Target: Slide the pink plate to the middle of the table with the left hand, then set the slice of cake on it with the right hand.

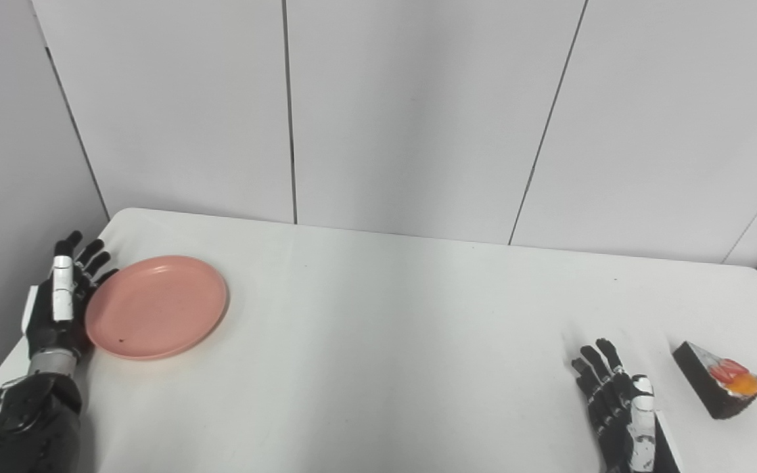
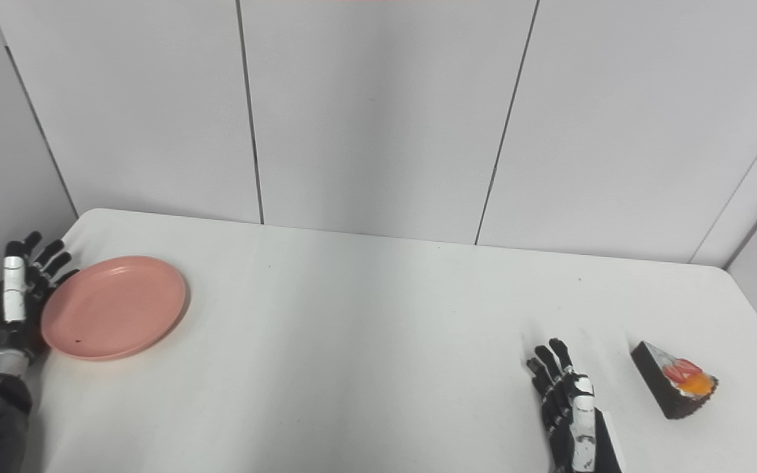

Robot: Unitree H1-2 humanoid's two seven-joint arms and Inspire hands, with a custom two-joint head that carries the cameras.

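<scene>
We are finding the pink plate [image 1: 156, 307] lying flat at the far left of the white table [image 1: 378, 315], well away from the middle. Our left hand [image 1: 63, 299] is standing edge-on just outside the plate's left rim, fingers extended and apart, grasping nothing; whether the palm is actually touching the rim we cannot tell from either view. The plate is lying directly to the right of that hand, toward the table's centre, so we are judging that a push rightward along the table surface is what the coming move is calling for. The round plate is offering no long axis to align with.

Our right hand [image 1: 618, 404] is waiting low at the near right, fingers spread and empty. The slice of cake [image 1: 717, 380] is resting on the table just beside it, further right, its wedge tip pointing away toward the back; the two are apart.

We are seeing nothing standing on the stretch of table between plate and centre. The plate's shallow rim may be letting the hand ride over it if the push is coming in too high.
</scene>
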